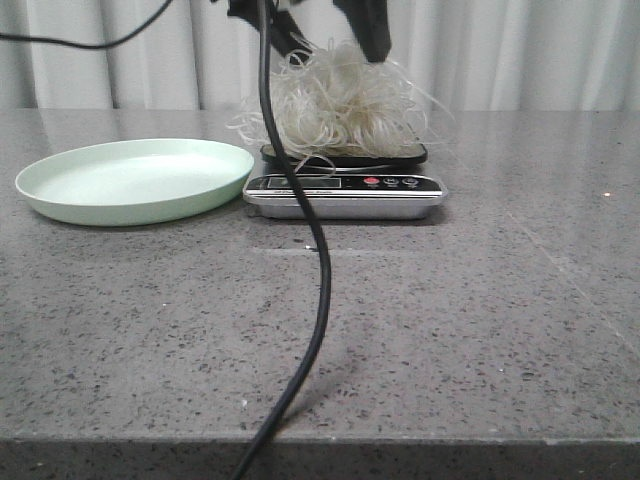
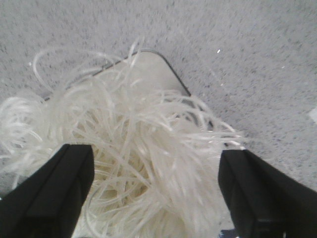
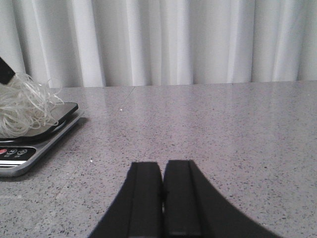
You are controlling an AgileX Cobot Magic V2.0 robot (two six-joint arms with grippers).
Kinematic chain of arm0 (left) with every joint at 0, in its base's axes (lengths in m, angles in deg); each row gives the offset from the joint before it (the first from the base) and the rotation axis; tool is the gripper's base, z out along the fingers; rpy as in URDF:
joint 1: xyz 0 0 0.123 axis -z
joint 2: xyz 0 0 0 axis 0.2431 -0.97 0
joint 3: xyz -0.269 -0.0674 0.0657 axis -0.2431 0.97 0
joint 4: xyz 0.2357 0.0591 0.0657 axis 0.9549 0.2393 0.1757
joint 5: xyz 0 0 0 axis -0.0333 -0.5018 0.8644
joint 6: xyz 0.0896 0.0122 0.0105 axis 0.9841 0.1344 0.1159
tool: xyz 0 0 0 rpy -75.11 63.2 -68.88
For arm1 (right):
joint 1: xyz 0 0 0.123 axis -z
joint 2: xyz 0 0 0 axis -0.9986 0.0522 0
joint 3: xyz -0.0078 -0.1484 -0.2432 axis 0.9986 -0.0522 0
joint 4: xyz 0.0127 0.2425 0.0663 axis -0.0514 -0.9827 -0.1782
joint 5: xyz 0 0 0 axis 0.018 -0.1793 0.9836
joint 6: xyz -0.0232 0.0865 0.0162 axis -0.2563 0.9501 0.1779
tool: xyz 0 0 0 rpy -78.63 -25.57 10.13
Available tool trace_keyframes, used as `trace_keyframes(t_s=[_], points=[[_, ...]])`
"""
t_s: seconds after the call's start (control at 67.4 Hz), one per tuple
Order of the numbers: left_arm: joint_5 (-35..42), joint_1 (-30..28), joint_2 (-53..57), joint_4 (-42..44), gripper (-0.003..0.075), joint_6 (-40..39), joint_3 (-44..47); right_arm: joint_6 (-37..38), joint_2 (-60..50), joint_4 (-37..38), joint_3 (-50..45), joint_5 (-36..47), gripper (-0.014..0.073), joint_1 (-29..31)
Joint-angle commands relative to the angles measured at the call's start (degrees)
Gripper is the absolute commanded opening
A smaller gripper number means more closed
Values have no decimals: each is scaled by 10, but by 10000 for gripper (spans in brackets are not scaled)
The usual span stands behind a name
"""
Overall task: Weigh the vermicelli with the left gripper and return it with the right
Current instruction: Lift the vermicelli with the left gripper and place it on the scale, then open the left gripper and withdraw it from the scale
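Vermicelli: the vermicelli (image 1: pixel 335 105) sits as a loose, fluffy nest on the black platform of the kitchen scale (image 1: pixel 344 192); stray strands hang over the platform's edges, and its near-side strands show in the right wrist view (image 3: pixel 22 106).
Left gripper: the left gripper (image 1: pixel 325 35) hangs right over the nest, fingers spread wide. In the left wrist view (image 2: pixel 156 191) one finger stands on each side of the noodle mass, strands brushing them, neither pressing the nest in.
Right gripper: the right gripper (image 3: pixel 162 198) is low over bare tabletop, well apart from the scale, its two fingers pressed together with nothing between them.
Scale: silver body with a display and buttons on its front; it stands on the grey speckled table (image 1: pixel 450 330).
Plate: a pale green plate (image 1: pixel 135 180) lies just beside the scale, on its left.
Cable: a black cable (image 1: pixel 318 270) drops across the front of the scale to the table's near edge.
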Motion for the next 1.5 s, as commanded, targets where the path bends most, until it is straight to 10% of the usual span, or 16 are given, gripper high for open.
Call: trace_keyframes(t_s=[0.0, 0.267, 1.053, 1.484], points=[[15, 0, 69, 3, 575, -2, -28, -4, -10, 6, 5, 48, 158, 2], [30, 0, 177, 48, 492, -2, 19, -4, -10, 6, 5, 48, 158, 2], [261, 0, 688, 78, 126, -2, 593, -4, -10, 6, 5, 48, 158, 2], [322, 0, 977, 80, 127, -2, 817, -4, -10, 6, 5, 48, 158, 2]])
